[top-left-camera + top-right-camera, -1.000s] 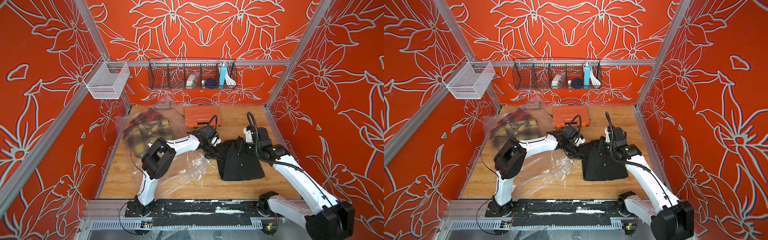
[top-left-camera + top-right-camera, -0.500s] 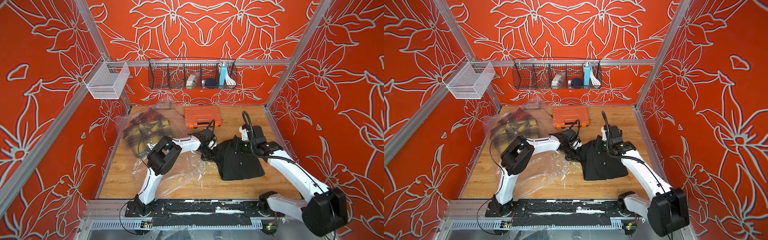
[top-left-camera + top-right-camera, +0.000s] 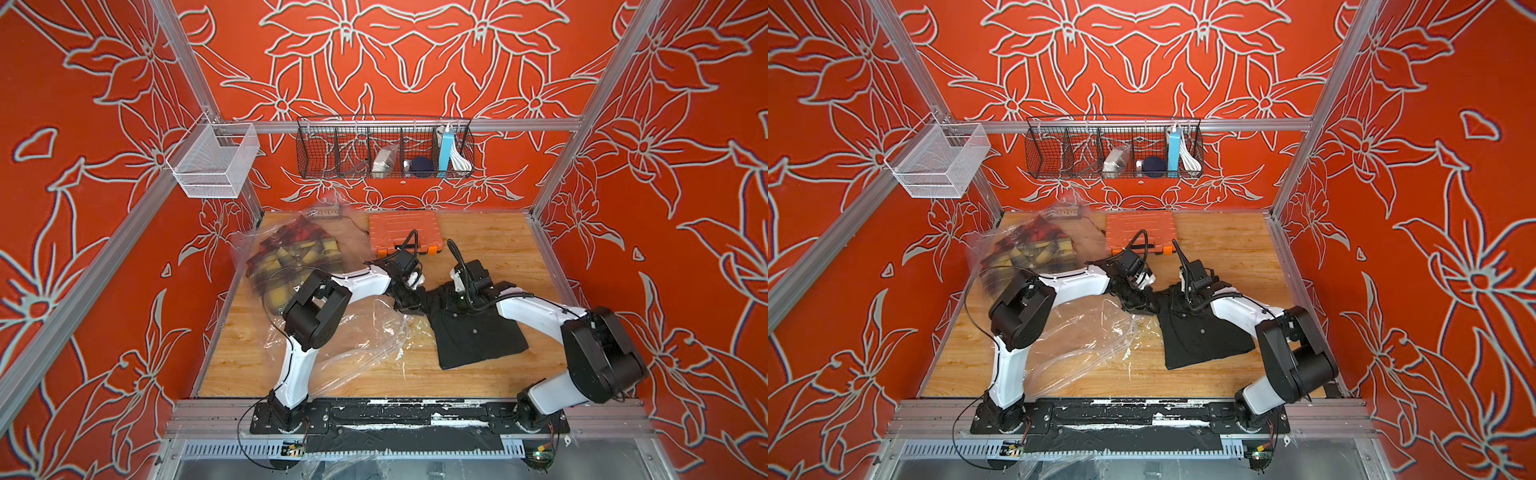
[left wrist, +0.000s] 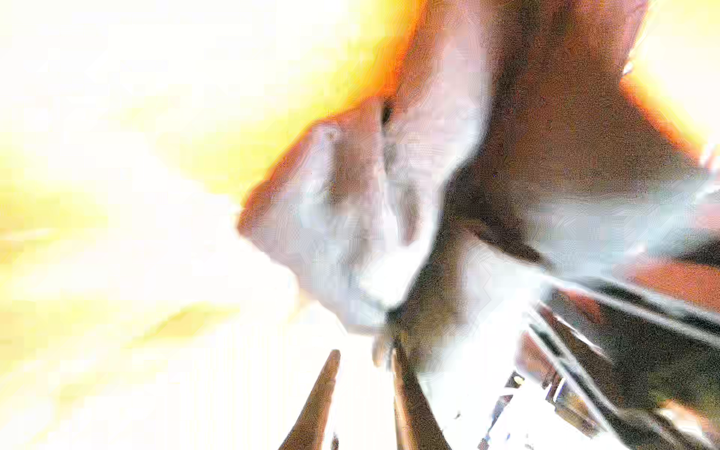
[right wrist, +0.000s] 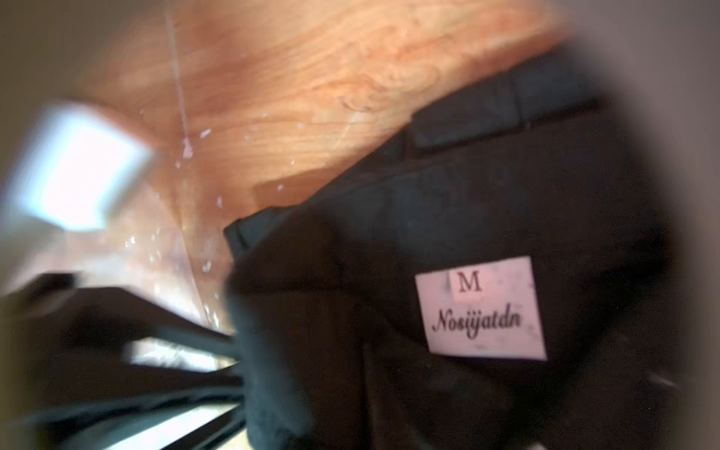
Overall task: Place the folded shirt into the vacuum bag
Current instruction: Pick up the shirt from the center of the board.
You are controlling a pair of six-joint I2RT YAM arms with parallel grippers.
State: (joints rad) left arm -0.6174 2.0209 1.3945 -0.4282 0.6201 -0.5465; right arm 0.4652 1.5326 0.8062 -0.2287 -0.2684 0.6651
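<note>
Shirt (image 3: 478,332), black, folded, flat on table (image 3: 498,245), just beside vacuum bag (image 3: 357,336) — not inside; left gripper (image 3: 406,298) and right gripper (image 3: 456,297) at its collar edge, probably to drag it in — grip unclear for both

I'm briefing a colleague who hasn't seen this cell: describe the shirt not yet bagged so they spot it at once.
On the wooden tabletop, look right of centre, nearer the robot than the orange case. The black shirt lies folded there on bare wood. Unlike the plaid shirt at the back left, it is plain black and not under clear plastic.
</note>
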